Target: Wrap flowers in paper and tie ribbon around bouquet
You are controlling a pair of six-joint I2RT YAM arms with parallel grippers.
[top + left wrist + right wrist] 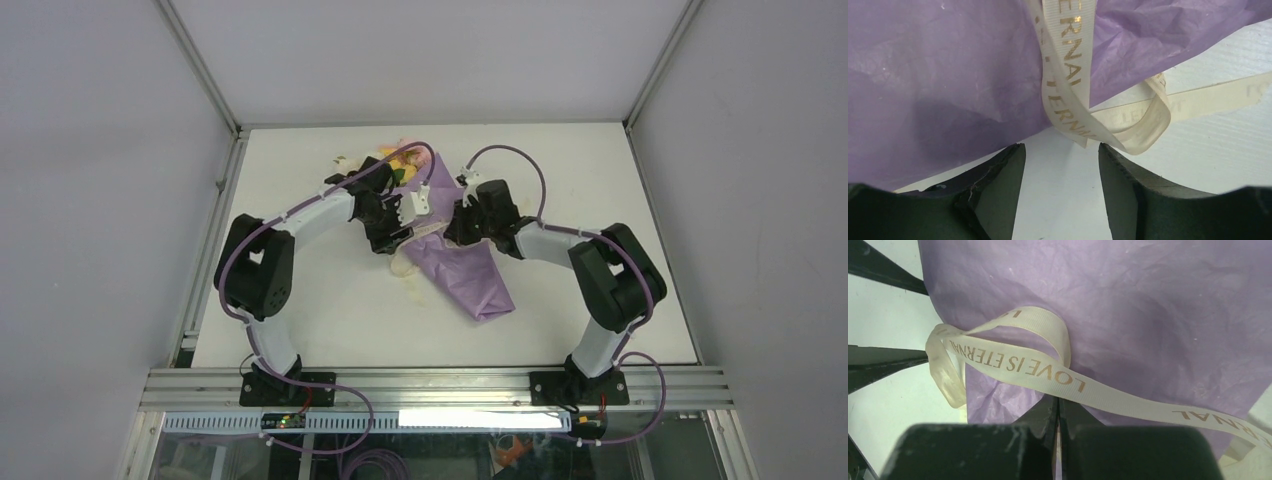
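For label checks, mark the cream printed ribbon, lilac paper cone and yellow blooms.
Cream printed ribbon (1048,375): right wrist view, lettered stretch.
Lilac paper cone (466,274): top view, lower half.
Yellow blooms (404,160): top view, flower head.

A white table (300,320) stood closed in by plain grey walls (90,200) on the left, right and back. Two thin metal struts (200,65) rose from its far corners. Along its near edge lay a ridged aluminium rail (440,385), and just below that a white slotted strip (450,421) with a small dark circuit board (283,421) near its left end. Lower still sat something orange (510,452), too small to tell
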